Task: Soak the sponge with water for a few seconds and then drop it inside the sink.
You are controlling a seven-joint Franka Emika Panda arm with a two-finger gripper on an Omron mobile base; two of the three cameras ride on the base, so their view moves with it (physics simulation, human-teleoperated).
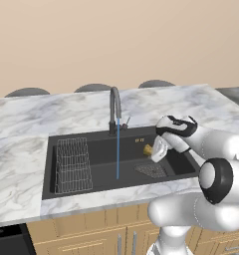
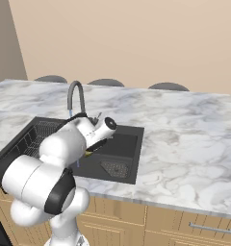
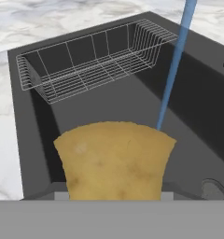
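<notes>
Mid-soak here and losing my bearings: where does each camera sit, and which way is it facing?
Left base view: behind the arm's left, looking forward and down at the sink, water, sponge; arm at lower right.
Right base view: behind the arm's right, same sink; arm at lower left.
Hand view: on the hand, looking along the gripper past the sponge toward the wire rack.
All three share the sink, and the base views also share the faucet.

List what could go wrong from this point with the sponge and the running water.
1. The sponge, held over the sink, sits beside the water, not under it, so it may never soak.
2. The faucet stands just past the stream; a sideways move toward it could probably bump the gripper.
3. Dropped here, the sponge may cover the mesh drain.
</notes>
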